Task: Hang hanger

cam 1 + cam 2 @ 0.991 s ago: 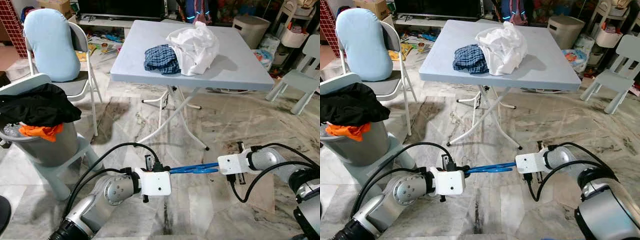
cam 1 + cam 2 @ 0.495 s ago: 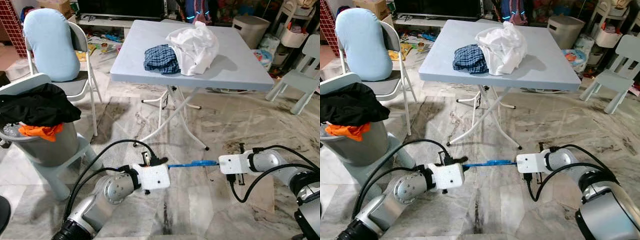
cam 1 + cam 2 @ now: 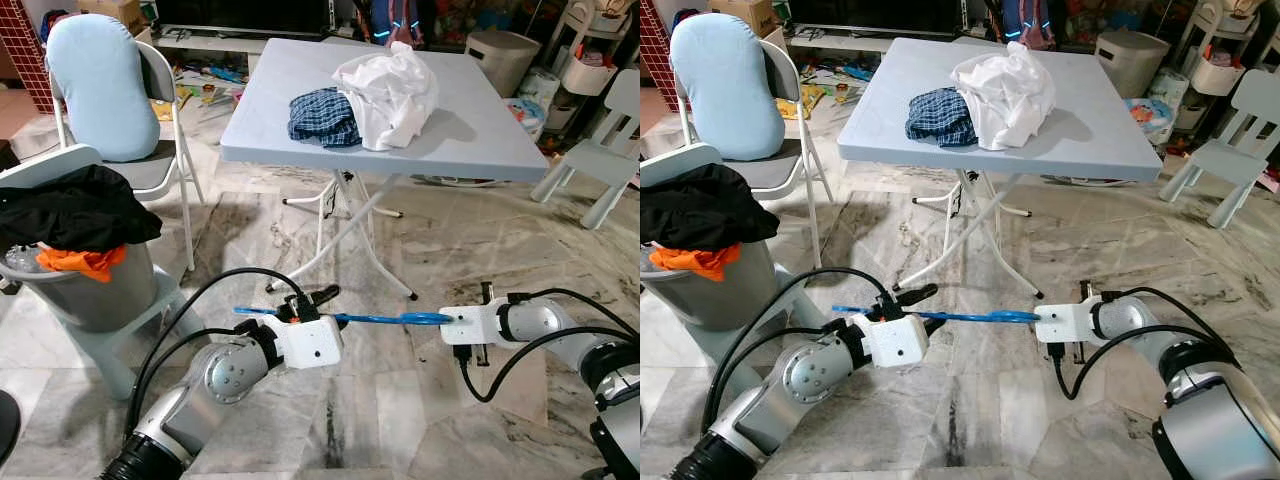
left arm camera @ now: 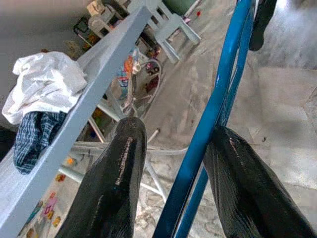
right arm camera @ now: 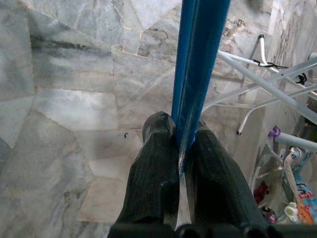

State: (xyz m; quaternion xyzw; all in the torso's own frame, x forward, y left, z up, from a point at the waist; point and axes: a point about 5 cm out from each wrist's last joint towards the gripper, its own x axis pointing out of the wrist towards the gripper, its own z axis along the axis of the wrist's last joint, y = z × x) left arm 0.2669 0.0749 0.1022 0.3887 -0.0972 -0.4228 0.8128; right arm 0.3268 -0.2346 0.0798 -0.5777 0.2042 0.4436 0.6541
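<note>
A blue hanger (image 3: 375, 319) lies level and low above the marble floor, spanning between my two grippers. My right gripper (image 3: 434, 320) is shut on its right end; in the right wrist view the fingers (image 5: 156, 163) pinch the blue hanger bars (image 5: 198, 49). My left gripper (image 3: 305, 302) is open around the hanger's left part, whose tip sticks out past it to the left. In the left wrist view the hanger (image 4: 223, 74) passes between the spread fingers (image 4: 119, 178), close against one of them.
A grey folding table (image 3: 480, 140) stands ahead with a white cloth (image 3: 390, 90) and a plaid garment (image 3: 322, 118) on it. At the left are a chair with a blue cushion (image 3: 100, 90) and a grey bin (image 3: 90, 295) of black and orange clothes. A small pale chair (image 3: 610, 150) stands at the right.
The hanger has turned edge-on and risen slightly. Its left end now pokes out past my left gripper, which has turned and shows its fingers spread. The right gripper keeps its hold.
</note>
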